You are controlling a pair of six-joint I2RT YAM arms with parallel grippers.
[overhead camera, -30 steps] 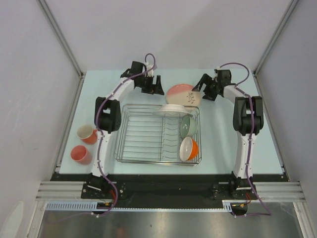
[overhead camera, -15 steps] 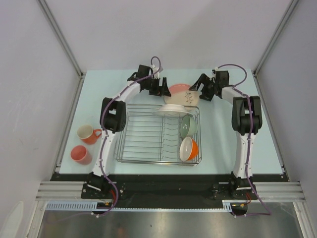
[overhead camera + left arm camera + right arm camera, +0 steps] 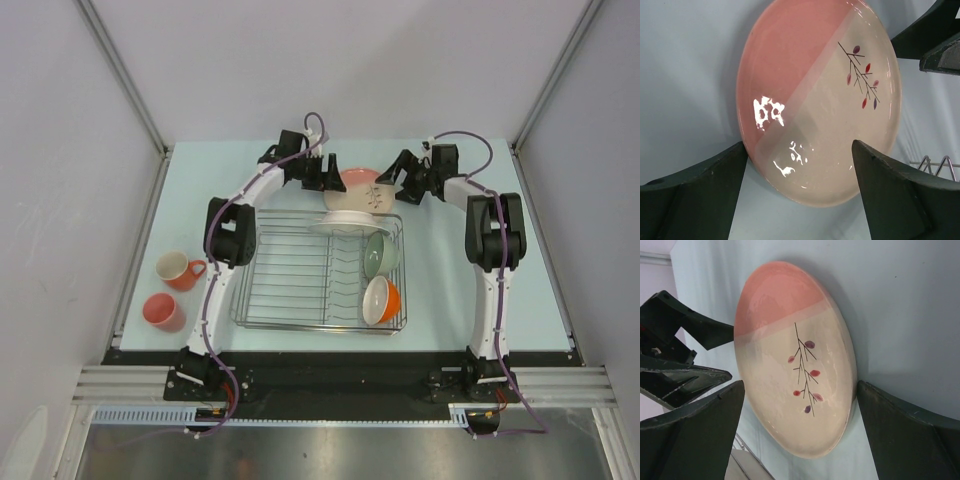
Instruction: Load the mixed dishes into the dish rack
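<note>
The pink-and-cream plate (image 3: 358,188) with a leaf mark stands on edge on the table just behind the dish rack (image 3: 290,272). My left gripper (image 3: 328,178) is at its left rim and my right gripper (image 3: 396,181) at its right rim, both open. In the left wrist view the plate (image 3: 820,100) fills the gap of the left gripper (image 3: 799,145). The right gripper (image 3: 800,385) likewise straddles the plate (image 3: 790,355). A white shallow bowl (image 3: 345,221), a sage green bowl (image 3: 380,253) and an orange bowl (image 3: 381,300) stand in the rack. The orange mug (image 3: 178,269) and pink cup (image 3: 163,312) sit left of it.
Grey walls close the table on three sides. The left arm's links (image 3: 228,232) reach along the rack's left side, between rack and mug. The right arm (image 3: 492,240) stands to the right of the rack. The rack's wire (image 3: 935,162) shows beside the left gripper.
My left gripper has moved right to the plate's left rim. My right gripper has edged left toward the plate's right rim. Both stay open; the left has narrowed slightly.
</note>
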